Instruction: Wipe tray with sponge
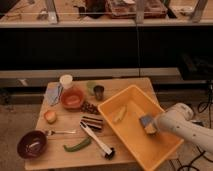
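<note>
The tray (pixel 165 147) is a large yellow-orange bin on the right part of the wooden table, turned at an angle. The sponge (pixel 146 123), yellow with a grey-blue face, is inside the tray near its middle right, against the floor. My gripper (pixel 151 126) is at the end of the white arm (pixel 182 125), which reaches in from the right over the tray's right wall. The gripper is shut on the sponge. A pale yellow banana-like piece (pixel 119 114) lies in the tray to the left of the sponge.
Left of the tray are a black-and-white striped block (pixel 92 122), a white-handled brush (pixel 97 141), a green pepper (pixel 76 145), a fork (pixel 60 132), a purple bowl (pixel 32 144), an orange-red bowl (pixel 73 98), a white cup (pixel 66 80) and a dark cup (pixel 99 91).
</note>
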Robot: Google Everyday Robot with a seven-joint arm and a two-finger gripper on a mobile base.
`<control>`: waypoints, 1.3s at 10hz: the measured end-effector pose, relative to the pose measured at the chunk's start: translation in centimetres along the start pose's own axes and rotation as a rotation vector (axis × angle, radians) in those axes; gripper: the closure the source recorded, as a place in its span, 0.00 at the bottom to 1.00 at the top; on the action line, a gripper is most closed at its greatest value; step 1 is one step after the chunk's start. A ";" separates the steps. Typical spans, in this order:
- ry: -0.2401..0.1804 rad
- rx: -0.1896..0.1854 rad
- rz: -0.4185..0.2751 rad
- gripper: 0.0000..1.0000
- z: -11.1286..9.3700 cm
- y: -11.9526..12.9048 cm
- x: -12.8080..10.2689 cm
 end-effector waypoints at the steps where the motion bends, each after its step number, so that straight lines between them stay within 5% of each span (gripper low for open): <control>1: -0.005 -0.015 -0.006 1.00 0.3 0.4 -0.9; 4: -0.012 -0.077 -0.070 1.00 0.3 4.7 -2.1; 8: 0.011 -0.161 -0.158 1.00 -1.1 8.8 2.2; 10: 0.024 -0.198 -0.148 1.00 -1.8 8.5 4.2; 13: 0.038 -0.167 -0.095 1.00 -2.1 4.5 5.6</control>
